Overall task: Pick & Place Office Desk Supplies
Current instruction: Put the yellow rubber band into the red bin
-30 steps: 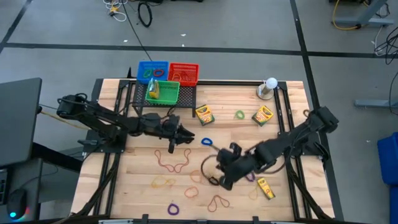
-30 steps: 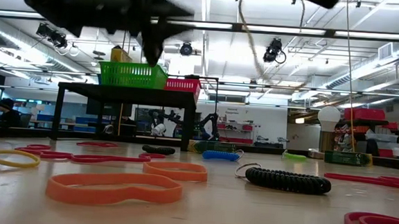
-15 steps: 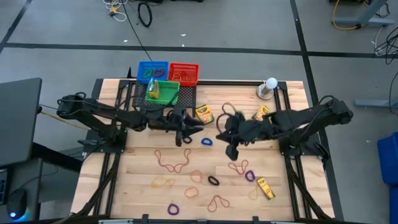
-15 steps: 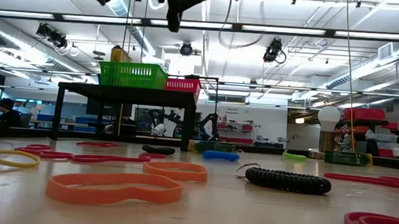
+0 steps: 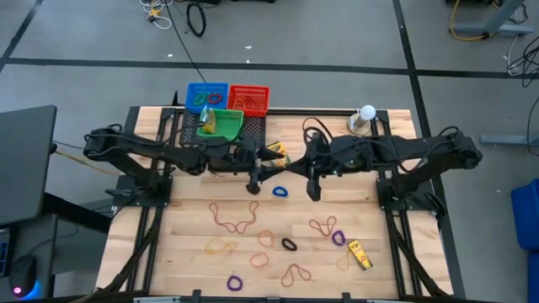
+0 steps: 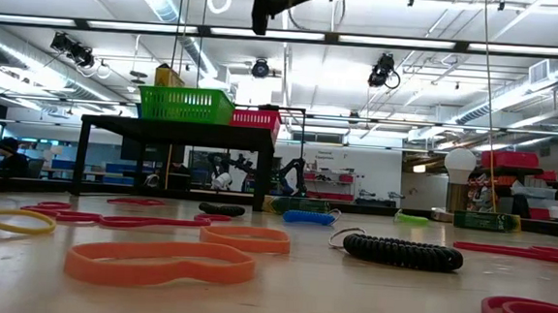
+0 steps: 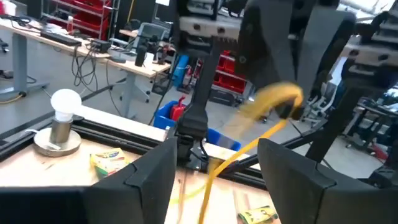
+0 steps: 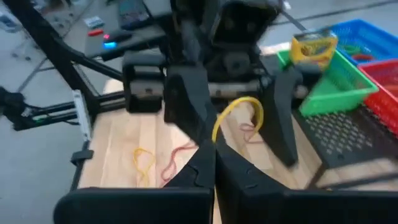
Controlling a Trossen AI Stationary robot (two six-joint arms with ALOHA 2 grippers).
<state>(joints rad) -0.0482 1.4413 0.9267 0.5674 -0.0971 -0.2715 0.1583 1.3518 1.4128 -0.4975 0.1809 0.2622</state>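
Yellow rubber band [image 8: 239, 112] pinched between the closed fingers of the right gripper [image 5: 313, 180], held up in the air near the table's middle. Facing it, just apart: left gripper [image 5: 253, 178], jaws spread wide, gripping nothing. Blue band [image 5: 279, 191] flat on the wood between and below the two. Crayon box [image 5: 276, 152] partly hidden behind the left gripper. More loops scattered toward the near edge, black one [image 5: 289, 245] among them, another crayon box [image 5: 360, 254] beside them. Green basket [image 5: 221, 124] at the back, a crayon box standing in it.
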